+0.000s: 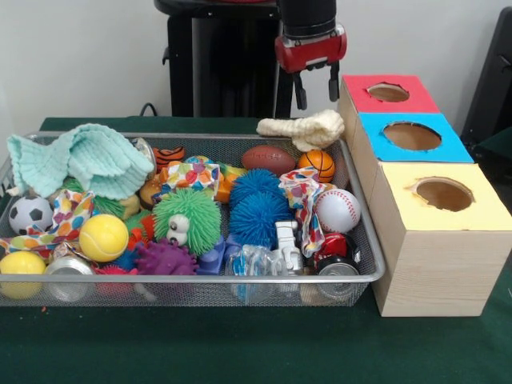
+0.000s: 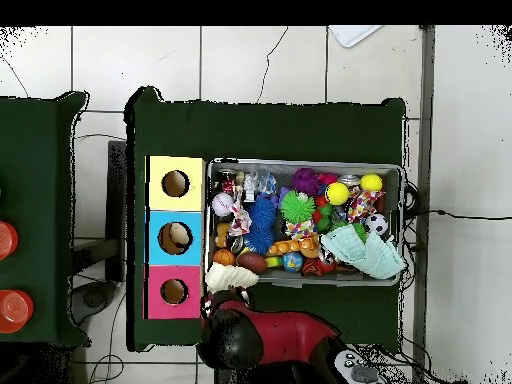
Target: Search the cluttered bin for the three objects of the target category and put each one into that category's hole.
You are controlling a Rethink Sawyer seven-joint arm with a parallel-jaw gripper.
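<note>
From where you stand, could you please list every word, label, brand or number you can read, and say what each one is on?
No text can be read in either view.
The metal cans at the front of the bin show no legible label.
The red hole box, blue hole box and yellow hole box carry no lettering.
The hand shows no marking.

Table [image 1: 240, 352] — dark green cloth top. On it: wire bin [image 1: 376, 268] and, touching its side, a three-hole wooden box [image 1: 436, 268].

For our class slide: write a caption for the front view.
Open gripper hangs above toy-crammed wire bin, beside the red-surround hole.
</note>
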